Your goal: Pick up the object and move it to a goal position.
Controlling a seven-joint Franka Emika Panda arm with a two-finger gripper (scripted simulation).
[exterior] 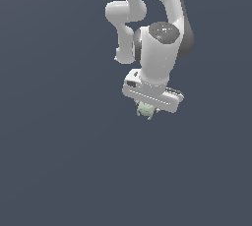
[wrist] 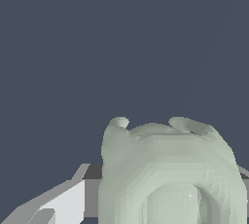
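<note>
The object [exterior: 144, 110] is a small pale green lumpy thing with little knobs. In the exterior view it hangs just under the white gripper bar, much narrower than the bar. My gripper [exterior: 147, 108] is shut on the object; its fingers are partly visible on either side of the object. In the wrist view the object [wrist: 168, 169] fills the lower middle, very close to the camera, with a white and grey finger [wrist: 63, 203] beside it. No goal marker shows in either view.
The white arm [exterior: 157, 38] rises above the gripper toward the top of the exterior view. Around it is only a plain dark blue-grey ground [exterior: 59, 146].
</note>
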